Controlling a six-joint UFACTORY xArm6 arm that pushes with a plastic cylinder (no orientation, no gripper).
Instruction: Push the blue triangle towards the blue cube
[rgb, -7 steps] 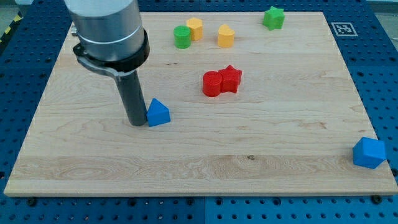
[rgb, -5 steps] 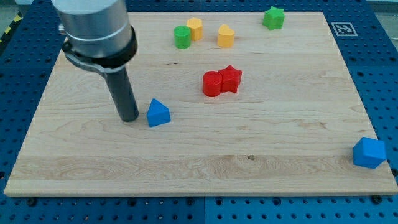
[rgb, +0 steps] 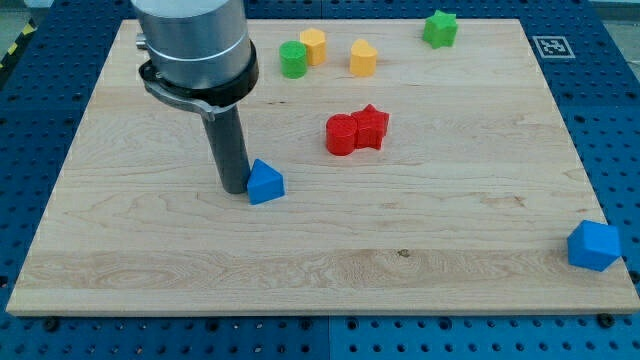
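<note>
- The blue triangle (rgb: 265, 183) sits left of the table (rgb: 450, 240) centre; the blue cube (rgb: 593, 246) is well apart, at the view's lower right edge.
- My tip (rgb: 236, 189) touches the triangle's left side.
- There are no fingers, only the upright rod.
- Best push rightward and slightly down, staying behind the triangle's centre so it cannot slip aside.
</note>
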